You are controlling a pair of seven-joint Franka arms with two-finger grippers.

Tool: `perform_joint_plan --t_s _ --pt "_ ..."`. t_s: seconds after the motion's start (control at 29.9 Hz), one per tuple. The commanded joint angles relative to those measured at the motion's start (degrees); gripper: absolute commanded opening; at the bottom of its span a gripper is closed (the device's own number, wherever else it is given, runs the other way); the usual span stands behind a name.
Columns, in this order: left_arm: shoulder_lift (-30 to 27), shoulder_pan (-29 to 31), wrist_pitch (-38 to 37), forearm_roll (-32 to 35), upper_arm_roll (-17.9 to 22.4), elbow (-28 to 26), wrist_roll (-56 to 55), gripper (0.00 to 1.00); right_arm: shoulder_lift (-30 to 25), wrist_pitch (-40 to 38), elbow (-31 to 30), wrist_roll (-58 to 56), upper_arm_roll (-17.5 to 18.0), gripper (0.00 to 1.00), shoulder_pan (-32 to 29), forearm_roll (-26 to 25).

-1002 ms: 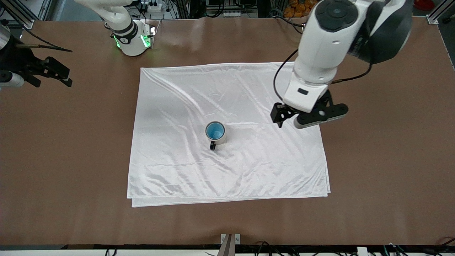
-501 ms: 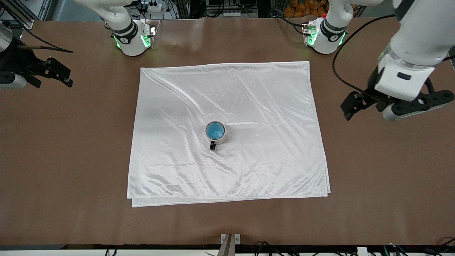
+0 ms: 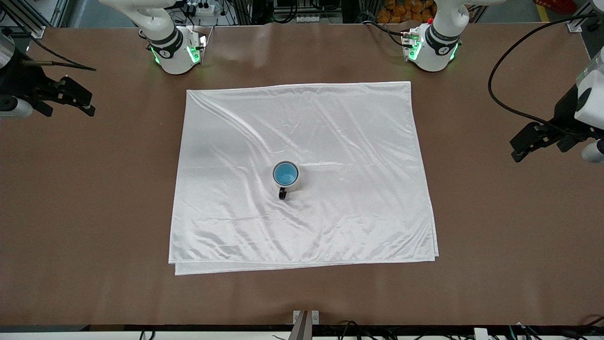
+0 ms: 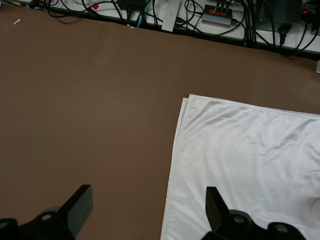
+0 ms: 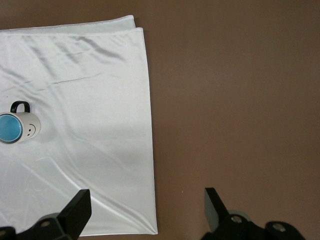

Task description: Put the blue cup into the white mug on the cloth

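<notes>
While blue cup (image 3: 285, 174) sits in white mug (image 3: 293, 181), left gripper (image 4: 145, 207) spread empty, right gripper (image 5: 145, 205) likewise

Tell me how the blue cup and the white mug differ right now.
The blue cup is light blue and sits nested inside; the white mug is cream-white and holds it, standing on the cloth. The blue cup shows no handle; the white mug has a small black loop handle, turned toward the front camera. The blue cup is the narrower one, fitting within the white mug's rim. Both stand upright with round mouths facing up.
</notes>
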Motion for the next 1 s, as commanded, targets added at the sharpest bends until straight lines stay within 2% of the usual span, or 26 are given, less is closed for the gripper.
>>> perform_joint_plan --t_s 0.0,0.97 --pt "-2.43 3.88 -0.24 -4.81 -0.35 -1.50 4.49 1.00 -0.17 -0.09 0.63 0.70 -0.20 1.00 0.66 -0.88" --pt "-3.49 7.05 -2.53 -4.47 -0.17 -2.73 8.19 1.00 -0.08 -0.44 0.11 0.44 -0.20 1.00 -0.40 -0.70"
